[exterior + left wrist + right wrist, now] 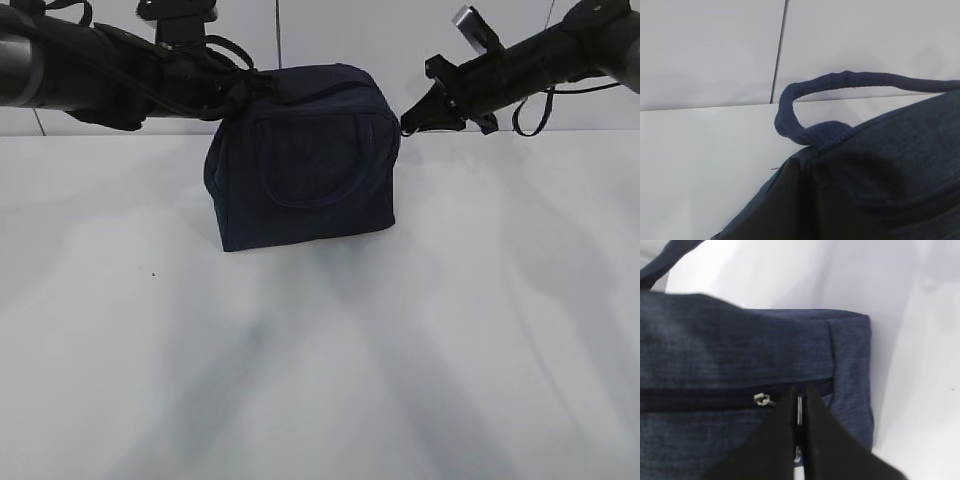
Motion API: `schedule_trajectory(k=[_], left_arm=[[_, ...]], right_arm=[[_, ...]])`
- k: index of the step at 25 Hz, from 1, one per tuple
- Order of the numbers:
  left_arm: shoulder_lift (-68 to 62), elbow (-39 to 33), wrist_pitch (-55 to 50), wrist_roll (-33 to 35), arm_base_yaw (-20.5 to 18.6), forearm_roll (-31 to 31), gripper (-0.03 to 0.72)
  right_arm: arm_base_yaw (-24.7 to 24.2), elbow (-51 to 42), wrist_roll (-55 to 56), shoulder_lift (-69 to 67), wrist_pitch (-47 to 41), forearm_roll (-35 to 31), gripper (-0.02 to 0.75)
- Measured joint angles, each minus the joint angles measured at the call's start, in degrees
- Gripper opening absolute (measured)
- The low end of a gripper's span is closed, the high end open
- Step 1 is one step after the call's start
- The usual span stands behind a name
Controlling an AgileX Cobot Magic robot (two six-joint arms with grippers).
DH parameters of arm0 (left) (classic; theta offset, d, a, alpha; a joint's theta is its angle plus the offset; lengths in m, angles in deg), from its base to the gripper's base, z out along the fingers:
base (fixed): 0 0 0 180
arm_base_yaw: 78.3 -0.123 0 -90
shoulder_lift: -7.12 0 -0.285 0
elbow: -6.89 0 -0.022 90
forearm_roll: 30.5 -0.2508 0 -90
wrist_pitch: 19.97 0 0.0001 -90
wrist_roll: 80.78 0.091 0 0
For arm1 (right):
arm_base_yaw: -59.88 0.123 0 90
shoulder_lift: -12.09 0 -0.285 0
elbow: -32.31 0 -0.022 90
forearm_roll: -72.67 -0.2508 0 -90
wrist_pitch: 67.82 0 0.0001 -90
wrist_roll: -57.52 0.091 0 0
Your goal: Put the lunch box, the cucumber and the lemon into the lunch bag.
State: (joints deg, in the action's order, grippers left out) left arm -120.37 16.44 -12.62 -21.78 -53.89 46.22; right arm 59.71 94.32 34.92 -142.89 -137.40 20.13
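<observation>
I have the lunch bag [302,158] sitting upright on the white tabletop [320,360], in the upper middle of the exterior view, with one loop handle lying flat against the side that faces the camera. Its top looks closed from here.

My left arm comes in from the upper left of that frame and ends right at the bag's top left corner. I can't see the left gripper [243,88] clearly there among the cables, and the left wrist view shows the jaws only as a dark blur at the bottom centre, with the bag's dark fabric [880,185] filling the lower right and a handle [805,100] curving up off it in the middle of the frame, against the white wall. By the feel of the rig those jaws are closed down; on what, if anything, I cannot tell.

My right arm enters from the upper right, and the right gripper [408,125] sits just beside the bag's top right corner. In the right wrist view its two black fingers [782,430] rise from the bottom centre, pinched narrow on a thin metal ring pull [799,411] at the zipper line [700,399]. The zipper slider [762,399] sits just left of the fingertips, near the bag's right end.

The lunch box, cucumber and lemon are not visible in any view.
</observation>
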Motion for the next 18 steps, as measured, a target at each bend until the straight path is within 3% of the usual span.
schedule_trajectory(k=[12, 18], left_arm=[[0.0, 0.4, -1.3, 0.0, 0.0, 0.0, -0.005], [0.0, 0.4, -1.9, 0.0, 0.0, -0.1, -0.005]], right_arm=[[-1.0, 0.0, 9.4, 0.0, 3.0, 0.7, 0.007], [-1.1, 0.0, 17.0, 0.0, 4.4, -3.4, 0.007]])
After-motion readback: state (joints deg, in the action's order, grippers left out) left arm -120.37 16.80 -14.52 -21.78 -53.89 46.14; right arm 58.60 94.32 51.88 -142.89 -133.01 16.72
